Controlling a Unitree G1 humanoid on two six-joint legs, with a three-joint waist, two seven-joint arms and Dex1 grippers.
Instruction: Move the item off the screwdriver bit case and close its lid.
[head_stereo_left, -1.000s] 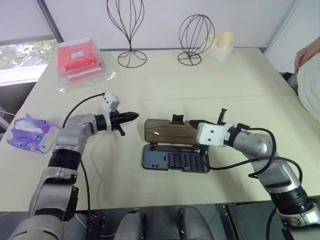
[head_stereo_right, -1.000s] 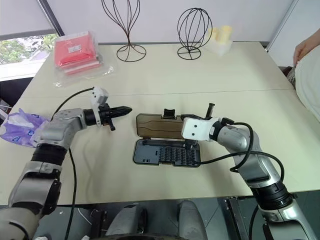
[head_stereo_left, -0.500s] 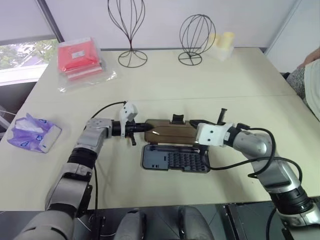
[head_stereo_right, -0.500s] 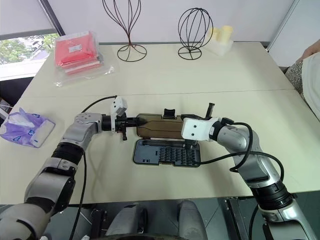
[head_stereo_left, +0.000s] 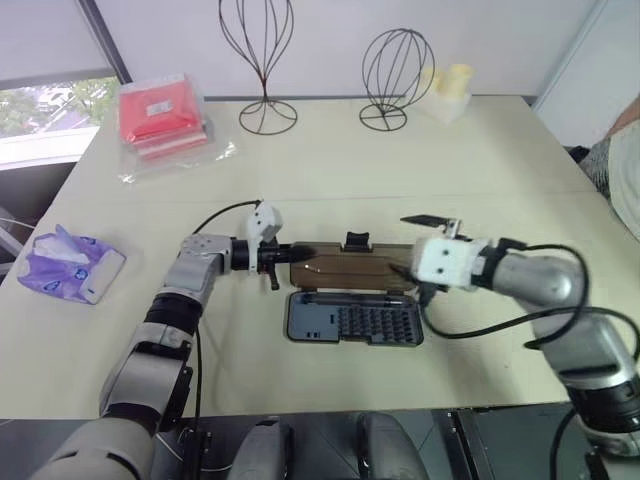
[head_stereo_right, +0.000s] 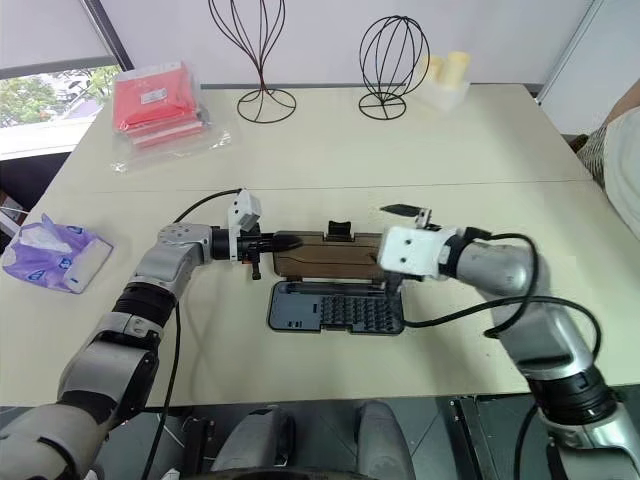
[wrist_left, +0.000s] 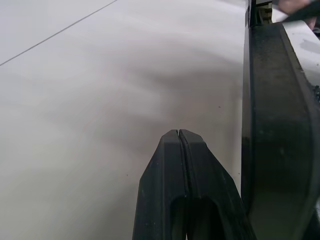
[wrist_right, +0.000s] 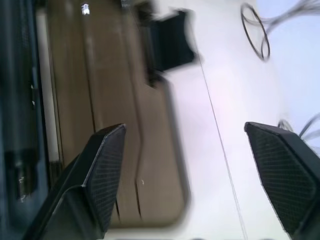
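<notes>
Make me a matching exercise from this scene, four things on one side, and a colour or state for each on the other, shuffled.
Column one:
1. left end effector
2. right end effector
3. lid
4. packet

Column two:
A. red
B. fingers spread wide
C. smoky brown, lying open flat
D. fingers pressed together

Pairs: 1-D, 2-B, 3-C, 4-A
</notes>
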